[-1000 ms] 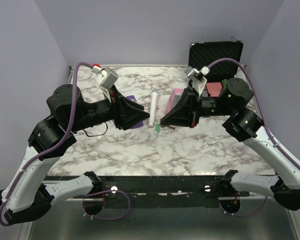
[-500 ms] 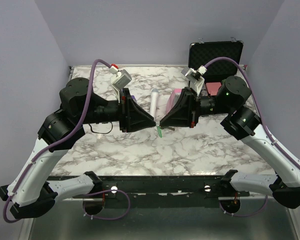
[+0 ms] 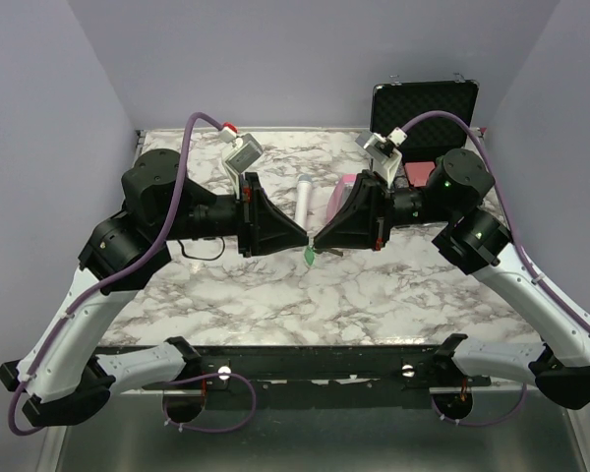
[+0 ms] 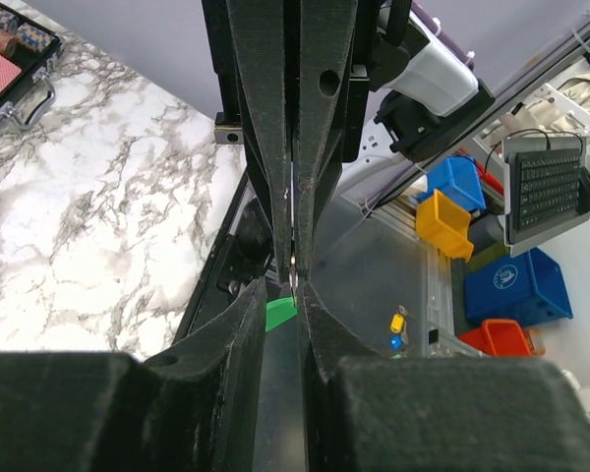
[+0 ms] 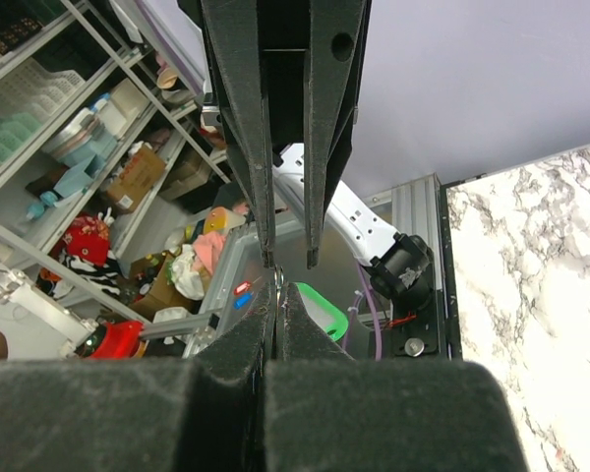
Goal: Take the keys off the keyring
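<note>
Above the middle of the marble table (image 3: pixel 275 295), my two grippers meet tip to tip. My right gripper (image 3: pixel 319 242) (image 5: pixel 277 298) is shut on the keyring (image 5: pixel 278 281), a thin grey sliver at its tips. The key's green head (image 3: pixel 311 256) (image 5: pixel 322 309) (image 4: pixel 279 314) hangs just below the ring. My left gripper (image 3: pixel 302 243) (image 4: pixel 282 292) faces it, open by a narrow gap, its fingertips (image 5: pixel 268 251) beside the ring. In the left wrist view the green head shows through that gap. Whether the left fingers touch ring or key, I cannot tell.
A white microphone (image 3: pixel 303 200) and a pink item (image 3: pixel 342 195) lie behind the grippers. A purple object (image 3: pixel 260 193) is hidden under the left gripper. An open black case (image 3: pixel 425 106) stands at the back right. A black cable (image 3: pixel 192 258) lies under the left arm.
My left gripper has swung right and in toward the right gripper's tips. The right gripper has held its place with the ring and the green key.
</note>
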